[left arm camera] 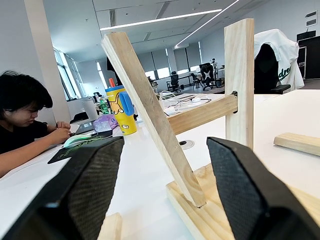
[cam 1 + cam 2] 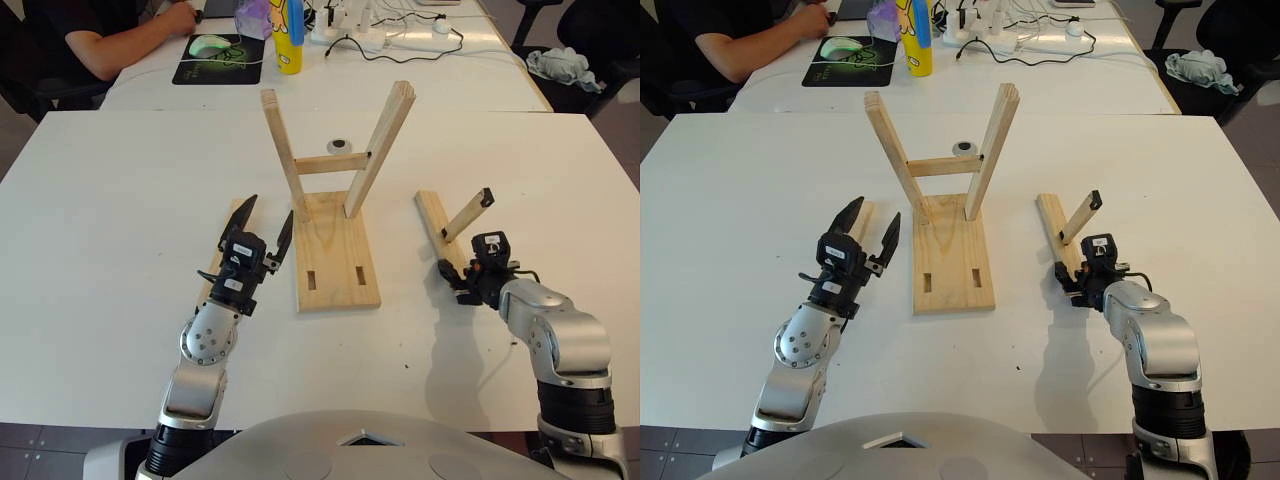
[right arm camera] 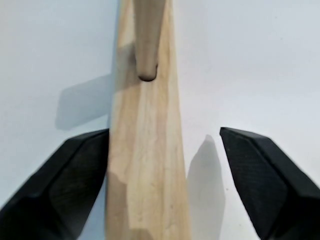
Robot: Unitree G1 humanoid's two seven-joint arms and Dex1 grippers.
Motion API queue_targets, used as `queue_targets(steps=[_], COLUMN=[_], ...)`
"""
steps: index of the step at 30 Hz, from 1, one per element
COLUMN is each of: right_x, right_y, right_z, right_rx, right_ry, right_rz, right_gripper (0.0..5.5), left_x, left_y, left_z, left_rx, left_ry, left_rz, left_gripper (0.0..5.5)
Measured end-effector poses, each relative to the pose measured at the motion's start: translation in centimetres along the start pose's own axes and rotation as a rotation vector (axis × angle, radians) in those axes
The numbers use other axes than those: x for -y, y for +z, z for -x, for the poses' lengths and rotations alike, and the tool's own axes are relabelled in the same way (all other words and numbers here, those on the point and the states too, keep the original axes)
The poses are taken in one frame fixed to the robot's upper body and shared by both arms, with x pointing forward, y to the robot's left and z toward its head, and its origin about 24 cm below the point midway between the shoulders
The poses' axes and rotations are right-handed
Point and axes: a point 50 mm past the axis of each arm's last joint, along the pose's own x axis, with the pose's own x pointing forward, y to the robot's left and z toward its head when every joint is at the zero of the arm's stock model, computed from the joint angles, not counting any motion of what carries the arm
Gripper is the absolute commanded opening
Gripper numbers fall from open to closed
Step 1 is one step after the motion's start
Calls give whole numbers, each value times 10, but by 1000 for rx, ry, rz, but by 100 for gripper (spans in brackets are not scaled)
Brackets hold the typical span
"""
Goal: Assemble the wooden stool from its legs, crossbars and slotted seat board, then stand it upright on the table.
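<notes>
Both arms extend forward, low over the surface. On the left gripper (image 2: 270,207) the fingers (image 2: 243,215) spread wide; the right gripper (image 3: 161,134) is parted too.

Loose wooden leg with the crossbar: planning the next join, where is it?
In the left eye view, the loose wooden leg lies on the white table, right of the slotted wooden seat board, its near end between the right gripper's open fingers.

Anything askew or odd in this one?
Yes. On the seat board, the left standing leg leans outward and the right leg leans outward too, so the pair splays and the crossbar between them sits slanted.
</notes>
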Motion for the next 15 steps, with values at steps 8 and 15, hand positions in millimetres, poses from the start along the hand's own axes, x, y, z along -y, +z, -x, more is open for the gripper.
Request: queue_targets(steps=[8, 15], right_x=[-1, 2], right_y=[8, -2], right_z=[-14, -13], right_rx=[26, 42], right_ry=[26, 26], right_rz=[39, 33], right_gripper=[341, 241], left_x=[3, -7], left_y=[-3, -8], left_z=[-1, -6], left_rx=[-8, -30], left_ry=[2, 19], left_rz=[13, 13], left_gripper=[308, 308])
